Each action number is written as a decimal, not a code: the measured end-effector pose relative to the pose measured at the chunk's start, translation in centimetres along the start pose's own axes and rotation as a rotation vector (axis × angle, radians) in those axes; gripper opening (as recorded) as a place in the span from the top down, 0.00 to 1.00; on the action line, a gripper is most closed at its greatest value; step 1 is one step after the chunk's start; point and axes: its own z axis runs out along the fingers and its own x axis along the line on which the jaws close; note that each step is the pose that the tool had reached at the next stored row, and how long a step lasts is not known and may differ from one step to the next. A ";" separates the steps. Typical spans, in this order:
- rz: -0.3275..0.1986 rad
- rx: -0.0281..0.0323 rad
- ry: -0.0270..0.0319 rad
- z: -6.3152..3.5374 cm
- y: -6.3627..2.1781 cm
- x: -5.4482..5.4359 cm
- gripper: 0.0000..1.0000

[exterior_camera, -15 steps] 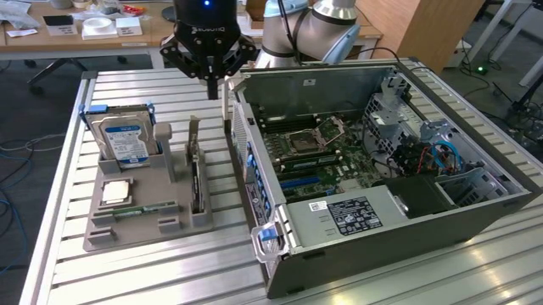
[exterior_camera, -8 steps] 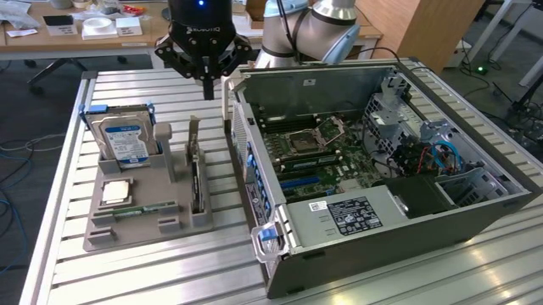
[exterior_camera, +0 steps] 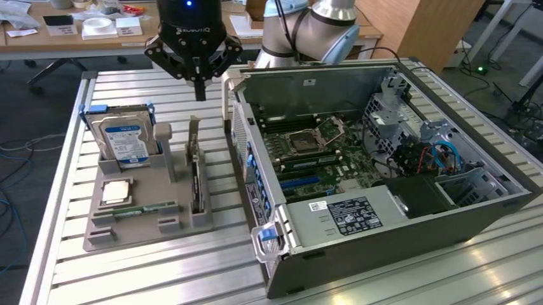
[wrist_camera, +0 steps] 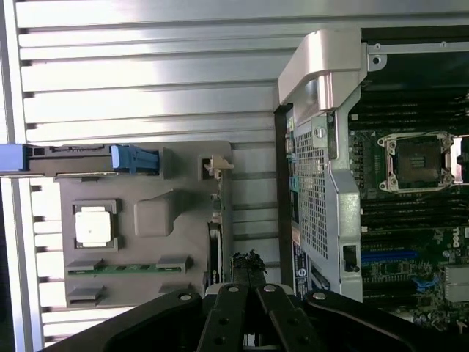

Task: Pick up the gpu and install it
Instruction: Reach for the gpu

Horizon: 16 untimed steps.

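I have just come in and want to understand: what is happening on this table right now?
A robot arm's hand, shut and holding nothing, hangs above the slatted table, close over the gpu. The gpu stands on edge in a grey holder and is not yet picked up. On the exterior view's right, the computer case lies open with its motherboard exposed.

Blk gripper (exterior_camera: 200, 89) w/ white logo, blue LED; arm (exterior_camera: 331, 32) silver-grey w/ light-blue joint caps.
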 end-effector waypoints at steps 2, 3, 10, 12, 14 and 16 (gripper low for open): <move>0.000 0.0000 0.0000 0.01 -0.02 0.3 0.89; 0.000 0.0000 0.0000 0.01 -0.02 0.5 0.89; 0.000 0.0000 0.0000 0.03 -0.06 1.4 0.89; 0.000 0.0000 0.0000 0.03 -0.06 1.4 0.89; 0.000 0.0000 0.0000 0.03 -0.07 1.4 0.89; 0.000 0.0000 0.0000 0.03 -0.07 1.4 0.89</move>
